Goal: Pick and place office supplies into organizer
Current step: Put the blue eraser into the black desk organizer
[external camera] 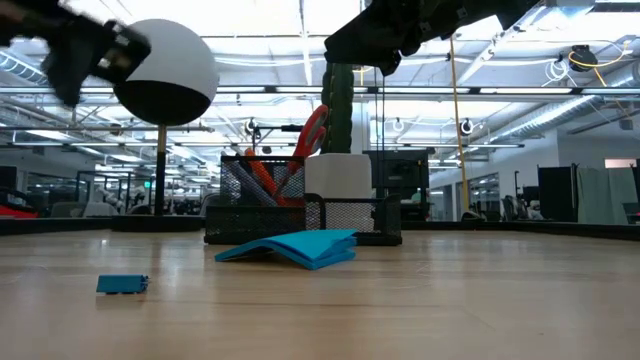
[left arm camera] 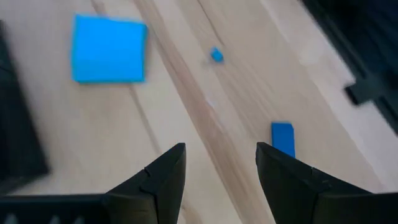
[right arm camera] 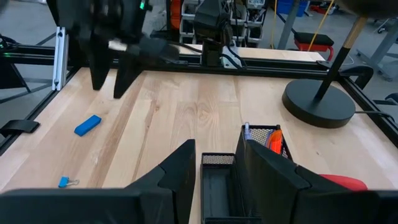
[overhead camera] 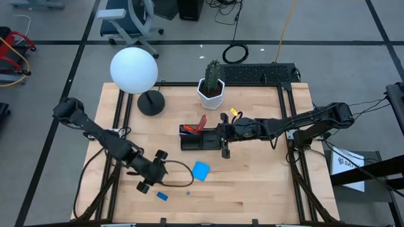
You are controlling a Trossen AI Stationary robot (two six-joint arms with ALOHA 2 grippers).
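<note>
The black mesh desk organizer (overhead camera: 201, 139) sits near the middle of the pale wooden worktop (overhead camera: 252, 183), just in front of the cactus in its white hexagonal pot (overhead camera: 211, 85). Red-handled scissors (overhead camera: 201, 122) stand tilted in its rear compartment; from the right wrist view, an orange pen (right arm camera: 275, 138) and a pale marker (right arm camera: 247, 132) also stand in a mesh cup.

In front of the organizer, apart from it, a bright blue square pad (overhead camera: 201, 171) lies flat on the wood, its edge slightly raised in the low view. Further toward the front edge lie a small blue rectangular block (overhead camera: 162, 196) and a tiny blue clip (overhead camera: 187, 193), each alone.

The right claw (overhead camera: 225, 150) hangs over the organizer's right end, its fingers spread with nothing between them. The left claw (overhead camera: 149, 173) hovers above the worktop, left of the pad and near the block, fingers likewise spread and empty.

A lamp with a white globe (overhead camera: 134, 70) and round black base (overhead camera: 151, 102) stands at the rear left.
</note>
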